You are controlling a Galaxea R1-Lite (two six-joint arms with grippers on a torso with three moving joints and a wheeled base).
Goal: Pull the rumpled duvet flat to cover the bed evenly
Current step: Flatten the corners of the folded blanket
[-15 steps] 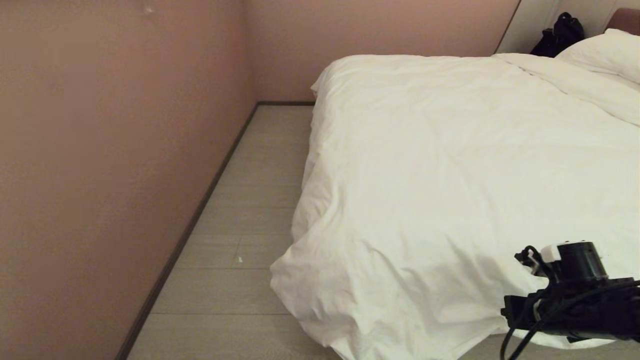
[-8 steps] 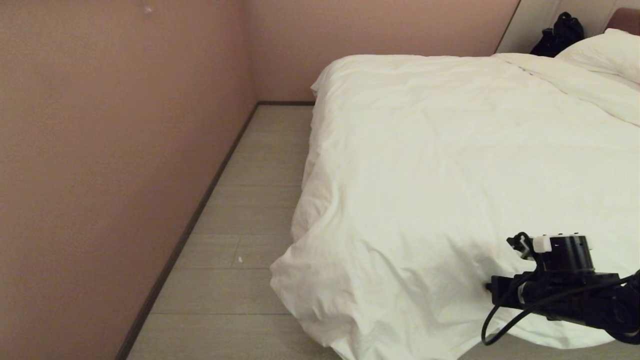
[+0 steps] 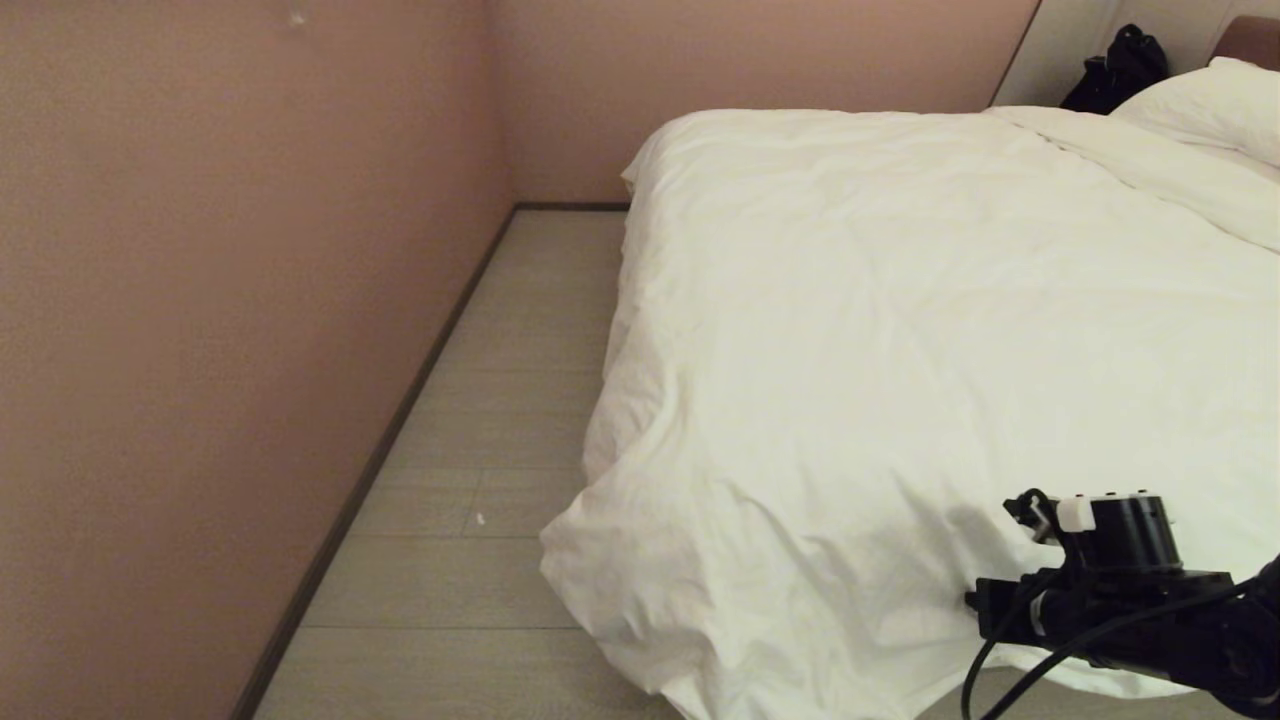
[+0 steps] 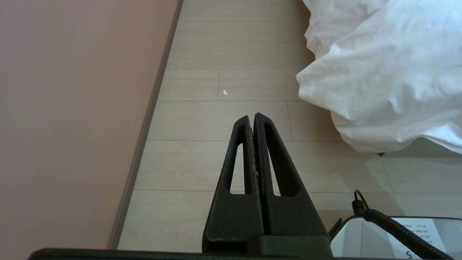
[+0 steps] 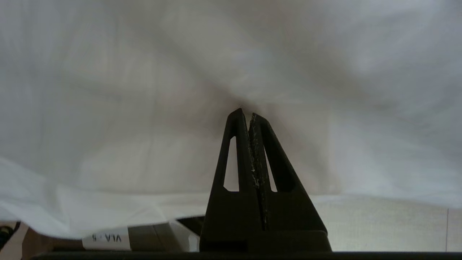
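Note:
The white duvet (image 3: 900, 330) lies spread over the bed, its near corner drooping to the floor (image 3: 480, 450). Of the bed itself only a bit of brownish headboard (image 3: 1250, 35) shows at the far right. My right gripper (image 3: 985, 605) is low against the duvet's near hanging edge. In the right wrist view this gripper (image 5: 246, 112) is shut, its tips pinching the duvet (image 5: 144, 90), with creases running out from them. My left gripper (image 4: 251, 116) hangs shut and empty over bare floorboards, left of the duvet corner (image 4: 379, 72); it is out of the head view.
A pinkish wall (image 3: 200, 300) runs along the left, leaving a narrow strip of floor beside the bed. A white pillow (image 3: 1210, 105) and a black bag (image 3: 1115, 70) sit at the far right. My white base (image 4: 361, 234) is to the right of the left gripper.
My right arm has shifted left along the duvet's near edge, rising a little and then sinking again. The duvet's outline looks almost unchanged. The left arm has kept still.

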